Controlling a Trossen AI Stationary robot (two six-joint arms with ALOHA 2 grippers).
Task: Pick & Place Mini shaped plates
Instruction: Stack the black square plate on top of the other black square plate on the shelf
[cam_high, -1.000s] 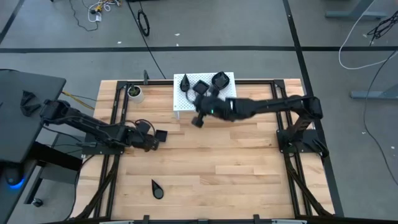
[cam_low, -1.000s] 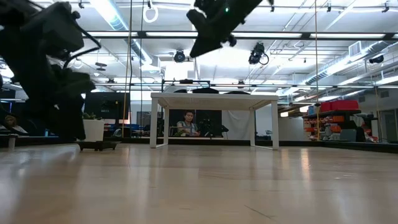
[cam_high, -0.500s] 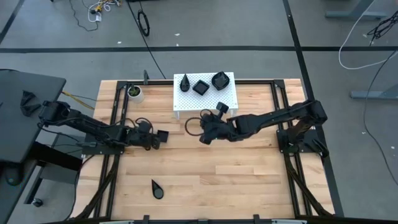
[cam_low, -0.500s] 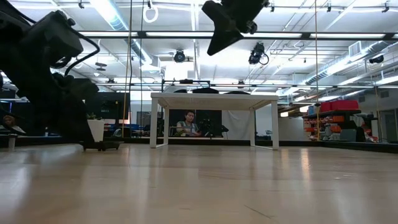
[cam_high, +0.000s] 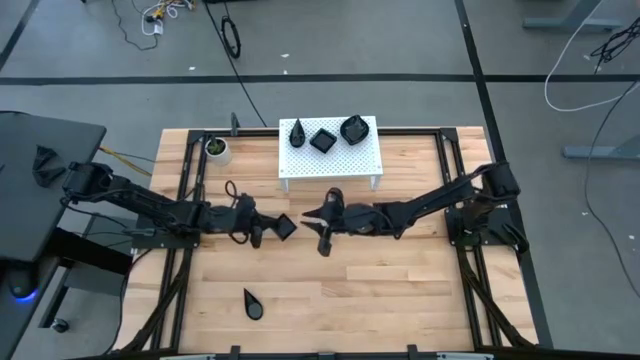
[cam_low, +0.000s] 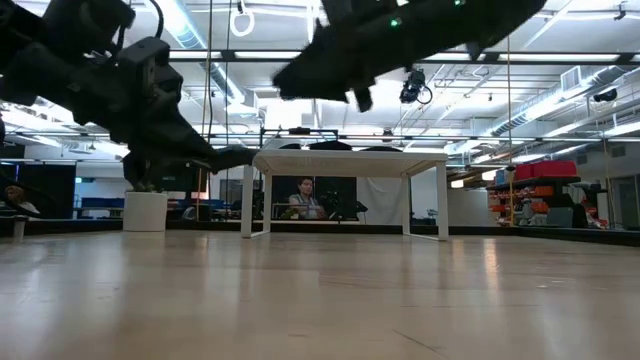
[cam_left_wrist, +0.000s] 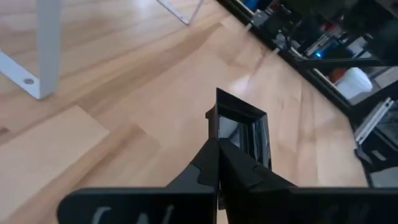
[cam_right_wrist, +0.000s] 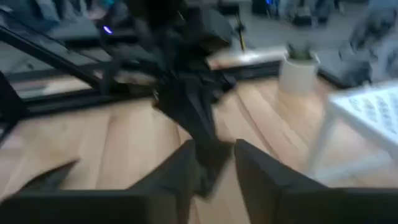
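My two arms are dark, nearly black, built of slim jointed links with black cables looping along them. The left gripper (cam_left_wrist: 219, 163) has flat, angular black fingers on a broad black bar. The right gripper (cam_right_wrist: 213, 163) shows two blocky dark fingers.

A wooden plank worktop (cam_high: 400, 290) fills the middle, framed by black rails. A white perforated stand (cam_high: 365, 155) sits at its far edge on short legs. A small white pot holding a green plant (cam_high: 217, 149) stands near the far left corner. Beyond the worktop, cables (cam_high: 232, 35) trail over grey floor, and a seated person (cam_low: 304, 199) shows in the room behind.
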